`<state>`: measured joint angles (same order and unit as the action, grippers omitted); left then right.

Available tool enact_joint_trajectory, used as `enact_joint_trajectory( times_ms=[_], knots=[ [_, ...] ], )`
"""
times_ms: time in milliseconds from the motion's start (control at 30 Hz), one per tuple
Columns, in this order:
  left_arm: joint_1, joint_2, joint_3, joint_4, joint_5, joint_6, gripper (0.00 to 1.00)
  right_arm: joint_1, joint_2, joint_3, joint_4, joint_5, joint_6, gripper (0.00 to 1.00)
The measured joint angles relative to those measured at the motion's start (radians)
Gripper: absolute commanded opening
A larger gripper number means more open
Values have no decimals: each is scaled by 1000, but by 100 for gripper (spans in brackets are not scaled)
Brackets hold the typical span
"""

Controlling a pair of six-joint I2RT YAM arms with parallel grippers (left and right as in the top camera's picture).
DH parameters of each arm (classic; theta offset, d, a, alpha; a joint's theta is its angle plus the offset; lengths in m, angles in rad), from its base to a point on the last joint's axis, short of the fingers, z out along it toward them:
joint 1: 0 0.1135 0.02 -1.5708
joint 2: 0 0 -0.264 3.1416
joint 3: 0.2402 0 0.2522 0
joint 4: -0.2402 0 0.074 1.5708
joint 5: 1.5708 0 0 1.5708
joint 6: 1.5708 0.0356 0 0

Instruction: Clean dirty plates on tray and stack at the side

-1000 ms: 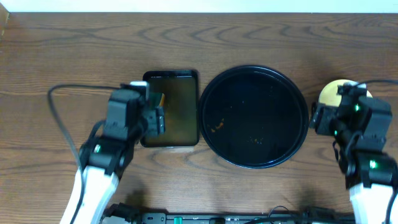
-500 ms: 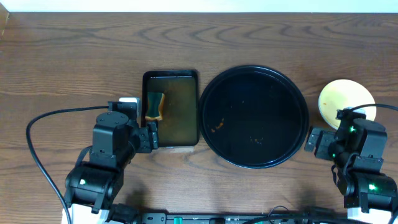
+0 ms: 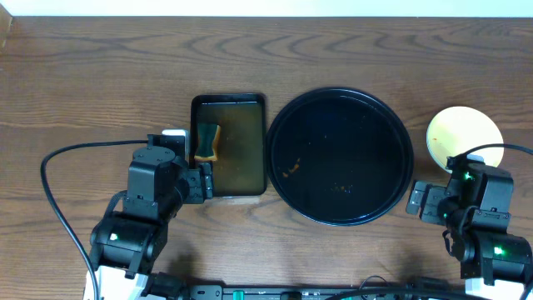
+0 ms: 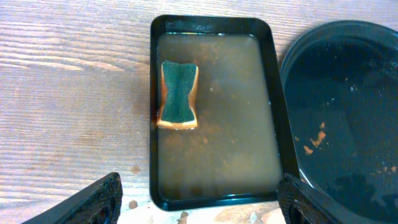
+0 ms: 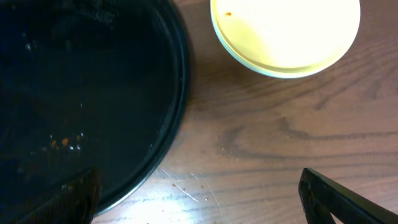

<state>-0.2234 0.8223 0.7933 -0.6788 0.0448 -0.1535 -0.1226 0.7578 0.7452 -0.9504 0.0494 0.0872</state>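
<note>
The plates [image 3: 464, 133] sit stacked on the wood to the right of the tray, a pale yellow one on top. In the right wrist view the plates [image 5: 286, 31] show a small orange speck and a mint rim underneath. The black round tray [image 3: 340, 93] holds only orange crumbs; its rim also appears in both wrist views [image 5: 177, 93] [image 4: 292, 68]. My right gripper [image 3: 420, 200] [image 5: 199, 193] is open and empty, near the tray's front right rim, short of the plates. My left gripper [image 3: 202, 182] [image 4: 199, 199] is open and empty at the basin's near end.
A rectangular black basin [image 3: 229, 103] [image 4: 211, 22] of brownish water stands left of the tray. A green and yellow sponge [image 3: 206, 142] [image 4: 178, 94] lies in its left side. Water drops spot the wood by the basin's near edge. A black cable loops left of the left arm.
Both arms have drawn back toward the near edge. The left gripper moved only a little and is still at the basin's near end, with the sponge in the water. The right gripper pulled away from the plates and opened wider.
</note>
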Motion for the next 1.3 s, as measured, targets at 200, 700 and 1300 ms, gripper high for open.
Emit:
enact_joint_trajectory(
  times_ms=[200, 700, 1300],
  knots=[
    [0, 1, 0, -1, 0, 0, 81, 0, -67, -6, 44, -1, 0, 99],
    [0, 1, -1, -2, 0, 0, 81, 4, -550, -260, 559, -11, -37, 99],
    [0, 1, -1, -2, 0, 0, 81, 4, -747, -731, 943, -51, -126, 99]
  ],
)
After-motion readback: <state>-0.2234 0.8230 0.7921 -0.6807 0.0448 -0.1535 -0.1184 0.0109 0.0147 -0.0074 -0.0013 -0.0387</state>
